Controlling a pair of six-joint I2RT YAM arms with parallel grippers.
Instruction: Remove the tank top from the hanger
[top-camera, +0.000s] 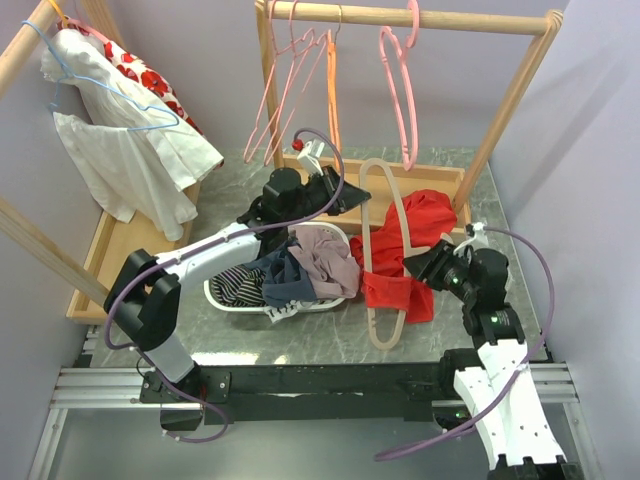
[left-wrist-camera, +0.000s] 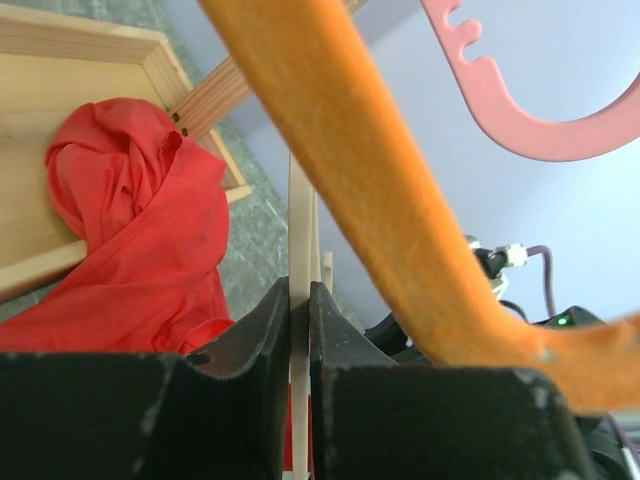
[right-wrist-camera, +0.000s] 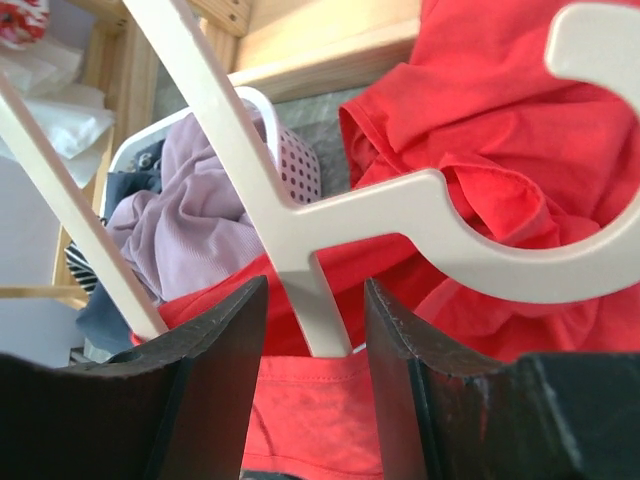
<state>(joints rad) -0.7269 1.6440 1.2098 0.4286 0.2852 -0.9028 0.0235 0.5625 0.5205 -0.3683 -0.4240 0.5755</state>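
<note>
The red tank top lies crumpled on the table, still threaded on a beige hanger that slopes down, running from the wooden tray toward the front. My left gripper is at the hanger's far end. In the left wrist view, that gripper is shut on the thin beige hanger edge, with the red top to its left. My right gripper is at the top's right side. In the right wrist view it stands open, straddling a hanger bar over red fabric, with gaps on both sides.
A white laundry basket full of clothes sits just left of the hanger. Pink hangers and an orange hanger hang from the wooden rack above. A white garment hangs on a blue hanger at the left. A wooden tray lies at the back.
</note>
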